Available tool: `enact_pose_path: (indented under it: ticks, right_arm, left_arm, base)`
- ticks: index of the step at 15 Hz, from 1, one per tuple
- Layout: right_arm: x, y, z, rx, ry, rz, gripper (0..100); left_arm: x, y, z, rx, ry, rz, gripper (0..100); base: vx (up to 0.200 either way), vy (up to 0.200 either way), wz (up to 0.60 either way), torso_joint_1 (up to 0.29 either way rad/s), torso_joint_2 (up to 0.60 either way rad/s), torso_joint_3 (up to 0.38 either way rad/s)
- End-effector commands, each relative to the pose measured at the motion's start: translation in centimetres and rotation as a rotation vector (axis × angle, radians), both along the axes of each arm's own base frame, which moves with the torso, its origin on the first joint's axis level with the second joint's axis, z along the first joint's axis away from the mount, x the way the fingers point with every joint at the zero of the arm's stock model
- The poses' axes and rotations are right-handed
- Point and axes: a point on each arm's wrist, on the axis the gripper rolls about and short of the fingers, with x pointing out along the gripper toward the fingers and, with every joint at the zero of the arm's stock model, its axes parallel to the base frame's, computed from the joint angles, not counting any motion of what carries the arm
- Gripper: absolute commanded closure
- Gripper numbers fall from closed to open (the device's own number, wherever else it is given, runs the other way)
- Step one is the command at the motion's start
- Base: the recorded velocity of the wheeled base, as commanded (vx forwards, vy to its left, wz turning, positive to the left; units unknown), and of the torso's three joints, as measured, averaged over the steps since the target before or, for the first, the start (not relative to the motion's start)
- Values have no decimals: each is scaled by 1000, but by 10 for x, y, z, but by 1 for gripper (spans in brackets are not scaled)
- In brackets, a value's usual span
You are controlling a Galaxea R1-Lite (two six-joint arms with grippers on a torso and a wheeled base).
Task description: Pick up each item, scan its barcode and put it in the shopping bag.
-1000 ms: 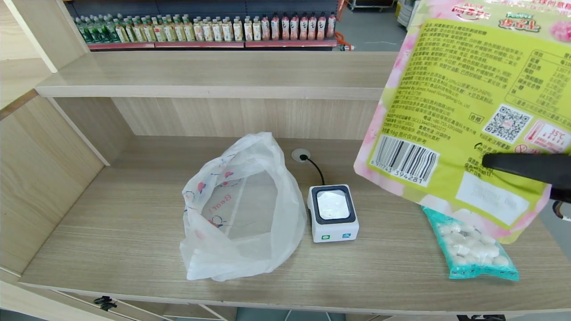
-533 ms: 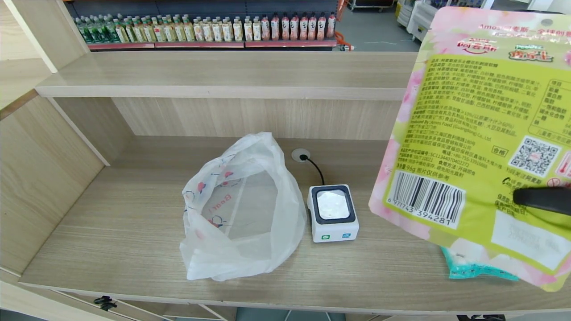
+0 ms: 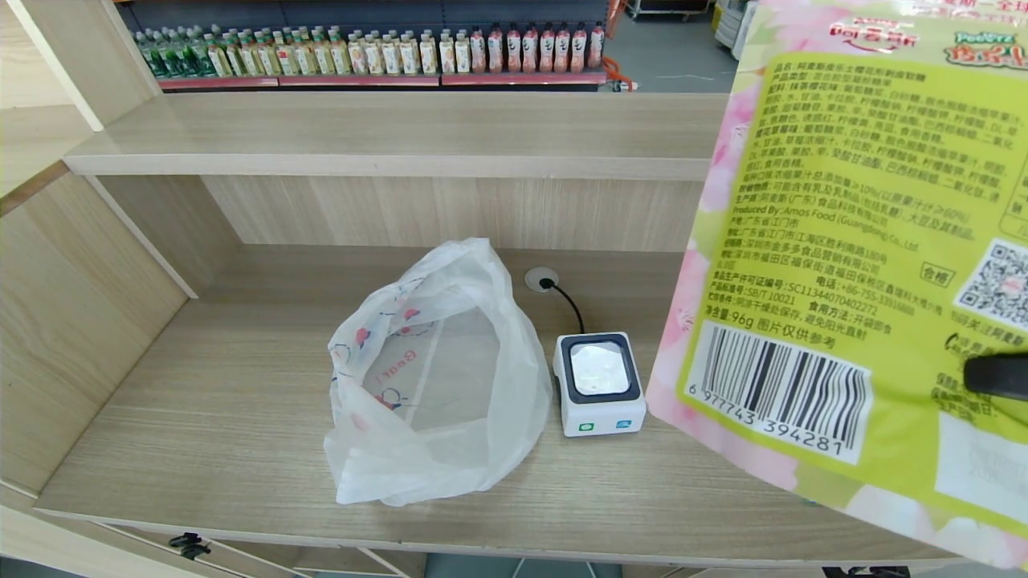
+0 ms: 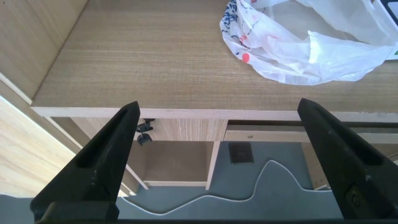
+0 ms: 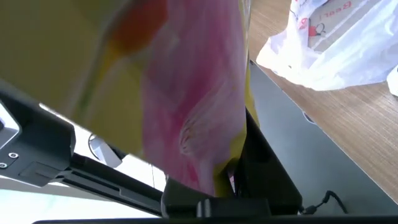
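A large green and pink snack pouch (image 3: pixel 851 241) hangs high on the right, close to the head camera, with its barcode (image 3: pixel 777 388) facing me. My right gripper (image 3: pixel 972 374) is shut on the pouch's lower part; in the right wrist view the pouch (image 5: pixel 193 93) stands up between the clamped fingers (image 5: pixel 261 168). The white shopping bag (image 3: pixel 434 377) lies open on the counter, left of the white barcode scanner (image 3: pixel 599 384). My left gripper (image 4: pixel 219 109) is open and holds nothing, above the counter's front edge near the bag (image 4: pixel 311 37).
The wooden counter (image 3: pixel 201 401) has a side wall on the left and a raised shelf (image 3: pixel 385 132) behind. The scanner's black cable (image 3: pixel 569 303) runs to a hole at the back. Bottles line a far store shelf (image 3: pixel 369 52).
The pouch dipped to the right, then came back left and closer to the head camera, now larger in view. It now hides the teal candy packet that lay at the counter's right.
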Motion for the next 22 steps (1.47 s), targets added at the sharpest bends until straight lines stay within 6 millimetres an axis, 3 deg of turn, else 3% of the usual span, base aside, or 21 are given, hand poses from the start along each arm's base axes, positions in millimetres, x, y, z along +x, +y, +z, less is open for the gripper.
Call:
enact_pose_path:
  ticks: [1,4,10,16,22]
  right_arm:
    - [1,3,1,3,13,20,100]
    - [-3,4,4,21,49,33,100]
    - [-2,16,33,61,19,118,100]
    - [-22,5,4,30,-20,174,100]
    - [-24,4,6,49,-70,190,100]
  left_arm:
    - [0,0,0,-1,0,0,0]
    - [0,0,0,-1,0,0,0]
    - [0,0,0,-1,0,0,0]
    - [0,0,0,-1,0,0,0]
    - [0,0,0,-1,0,0,0]
  base:
    - [0,0,0,0,0,0]
    - [0,0,0,0,0,0]
    - [0,0,0,0,0,0]
    - [0,0,0,0,0,0]
    - [0,0,0,0,0,0]
